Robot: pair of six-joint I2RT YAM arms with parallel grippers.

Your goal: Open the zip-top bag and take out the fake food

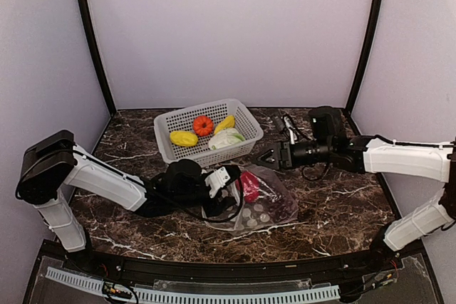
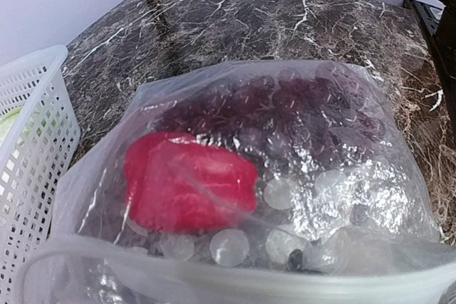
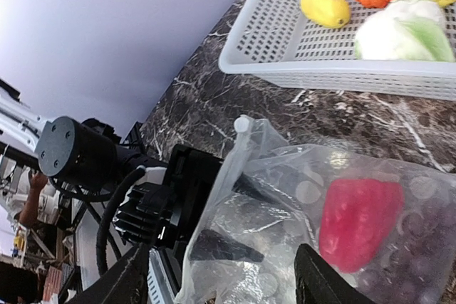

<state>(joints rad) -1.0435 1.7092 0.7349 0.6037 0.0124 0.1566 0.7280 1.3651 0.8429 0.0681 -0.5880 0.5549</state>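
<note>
Crinkles cover zip-top bag around glossy red fake food; left fingers, right fingers spread.

The grapes blur inside the crinkled zip-top bag — centre of frame. The basket, far left, runs off the edge.

Clear white-dotted zip-top bag; red piece, purple grapes; white basket; dark marbled table.
</note>
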